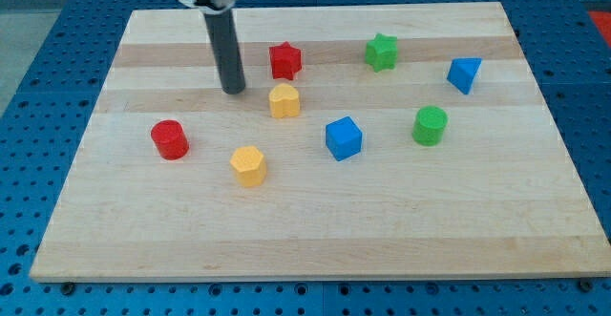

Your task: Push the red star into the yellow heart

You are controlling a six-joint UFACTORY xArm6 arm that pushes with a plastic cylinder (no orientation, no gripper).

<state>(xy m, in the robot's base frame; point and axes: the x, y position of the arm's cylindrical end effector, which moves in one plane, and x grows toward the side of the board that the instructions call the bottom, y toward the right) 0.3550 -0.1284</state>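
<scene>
Tip (pixel 233 91) rests on surface, to view's left of red star (pixel 284 60); yellow heart (pixel 284 100) sits just below star. No hand fitted, nothing gripped.

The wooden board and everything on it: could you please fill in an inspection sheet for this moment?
Surface: pale wooden board on a blue perforated table.
Job's things: red star block sits just above the yellow heart block, narrow gap between.
Clutter: red cylinder, yellow hexagonal block, blue cube, green cylinder, green star, blue triangular block.
End effector: my tip rests left of both job blocks, touching neither.
Cables: nothing seen.
Surroundings: grey floor and something red seen beyond the table.
</scene>
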